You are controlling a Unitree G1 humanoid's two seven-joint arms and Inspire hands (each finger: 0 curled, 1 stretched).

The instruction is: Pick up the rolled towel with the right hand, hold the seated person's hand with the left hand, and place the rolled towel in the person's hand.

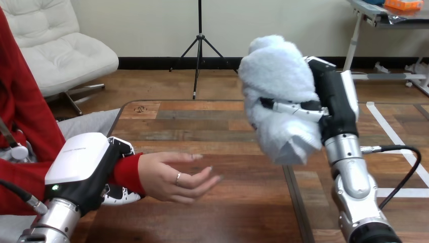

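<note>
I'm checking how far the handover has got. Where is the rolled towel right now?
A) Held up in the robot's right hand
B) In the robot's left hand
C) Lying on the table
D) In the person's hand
A: the right hand has its fingers curled round the rolled towel, above the table and apart from the person's hand, which is open with nothing in it.
</note>
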